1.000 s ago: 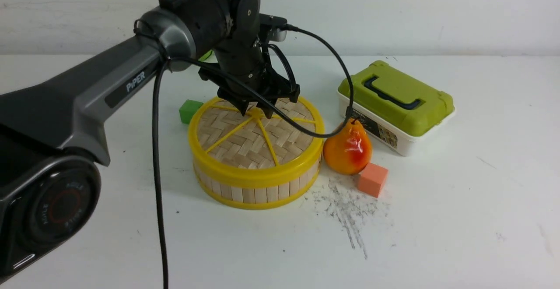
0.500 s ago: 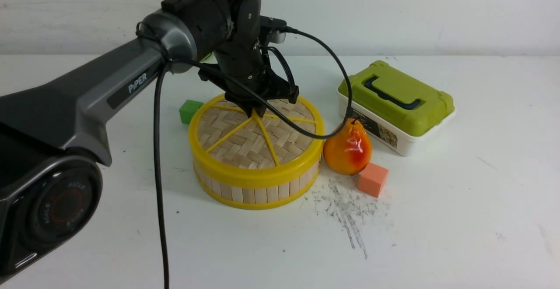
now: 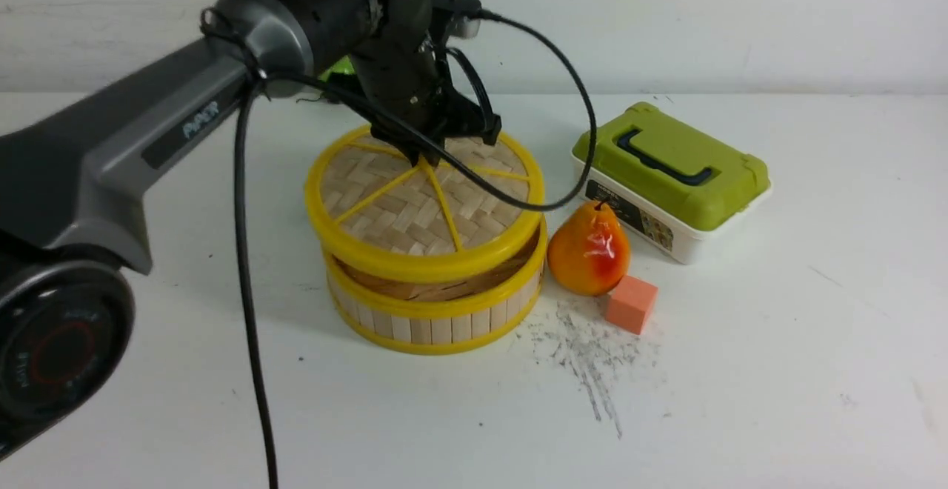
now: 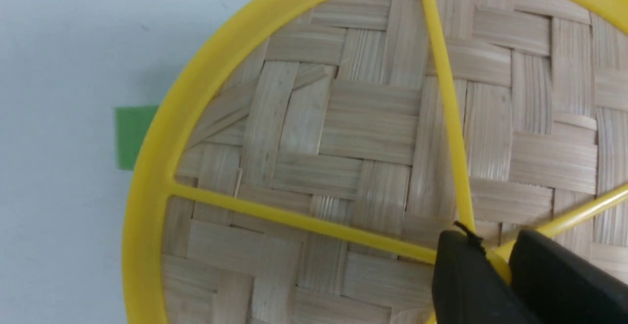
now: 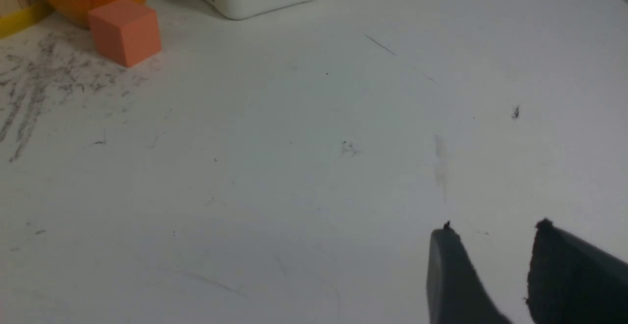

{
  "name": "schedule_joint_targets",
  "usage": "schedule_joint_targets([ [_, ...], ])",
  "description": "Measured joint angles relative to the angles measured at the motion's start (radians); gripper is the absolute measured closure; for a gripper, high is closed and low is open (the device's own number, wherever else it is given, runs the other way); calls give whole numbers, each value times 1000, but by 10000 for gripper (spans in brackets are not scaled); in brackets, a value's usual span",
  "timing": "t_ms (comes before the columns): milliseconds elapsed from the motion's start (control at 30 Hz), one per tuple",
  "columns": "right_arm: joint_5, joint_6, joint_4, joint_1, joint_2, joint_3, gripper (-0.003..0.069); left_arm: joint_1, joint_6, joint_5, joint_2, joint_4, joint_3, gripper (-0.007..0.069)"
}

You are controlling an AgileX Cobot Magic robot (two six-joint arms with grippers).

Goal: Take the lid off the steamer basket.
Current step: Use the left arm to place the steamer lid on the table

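The lid point(image 3: 415, 207), woven tan bamboo with a yellow rim and spokes, hangs a little above the steamer basket point(image 3: 437, 311) and is shifted slightly left of it. My left gripper point(image 3: 424, 157) is shut on the lid's yellow centre hub. In the left wrist view the lid point(image 4: 343, 132) fills the picture and the gripper point(image 4: 495, 257) pinches the hub between its black fingers. The basket stands on the table with slatted wooden walls and yellow rims; its inside shows in the gap under the lid. My right gripper point(image 5: 490, 235) is open and empty above bare table.
A pear point(image 3: 589, 248) touches the basket's right side, with an orange cube point(image 3: 631, 302) in front of it. A white box with an olive-green lid point(image 3: 670, 178) stands at the right. A green cube point(image 4: 131, 137) lies behind the basket on the left. Dark scuffs point(image 3: 592, 356) mark the table.
My left gripper closed on the hub and rose with the lid, which has come off the basket and moved up and slightly left. The green cube is now hidden in the front view.
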Motion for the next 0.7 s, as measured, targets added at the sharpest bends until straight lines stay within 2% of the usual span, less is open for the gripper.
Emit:
schedule_joint_targets([
  [167, 0, 0, 0, 0, 0, 0, 419, 4, 7, -7, -125, 98, 0, 524],
  [233, 0, 0, 0, 0, 0, 0, 419, 30, -9, 5, -192, 143, -1, 524],
  [400, 0, 0, 0, 0, 0, 0, 419, 141, -31, 69, -267, 149, -1, 524],
  [500, 0, 0, 0, 0, 0, 0, 419, 291, -32, 151, -287, 84, 24, 524],
  [567, 0, 0, 0, 0, 0, 0, 419, 365, -26, 136, -289, 19, 81, 524],
  [700, 0, 0, 0, 0, 0, 0, 419, 475, 3, -19, -284, -129, 271, 524],
])
